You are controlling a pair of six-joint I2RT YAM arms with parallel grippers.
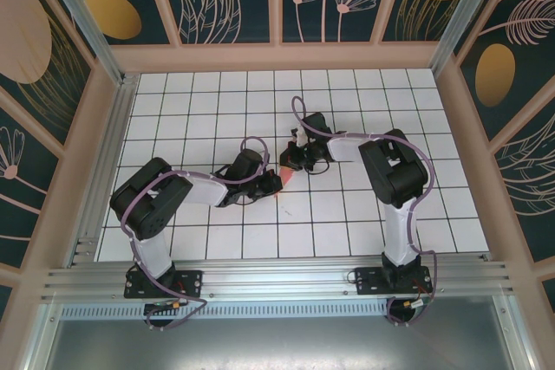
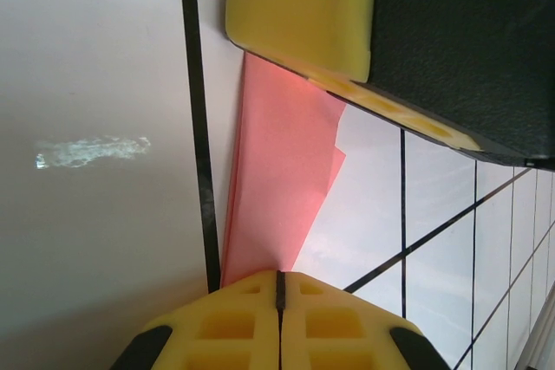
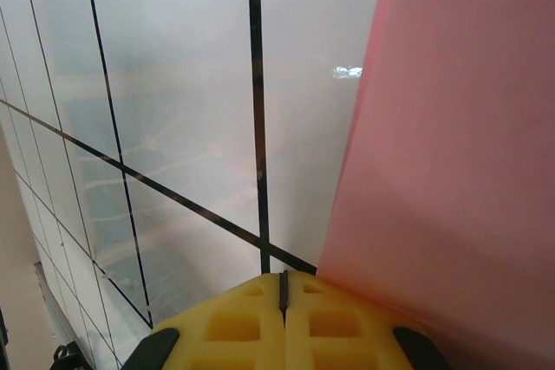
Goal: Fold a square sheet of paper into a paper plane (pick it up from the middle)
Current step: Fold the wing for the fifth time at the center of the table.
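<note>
The white tiled table with black grid lines (image 1: 217, 240) takes up most of the scene. Over the table's middle, the left gripper (image 2: 279, 276) and the right gripper (image 3: 283, 276) meet. Each has its yellow-padded jaws pressed fully together, pinching an opposite end of the thin salmon-pink sheet of paper (image 2: 282, 171). The paper stretches between them at the table's middle — lifted or touching the surface, I cannot tell. It is already a narrow, layered strip with one loose flap edge. I judge the folding partly done — no pointed nose or wings yet, so most shaping remains.
</note>
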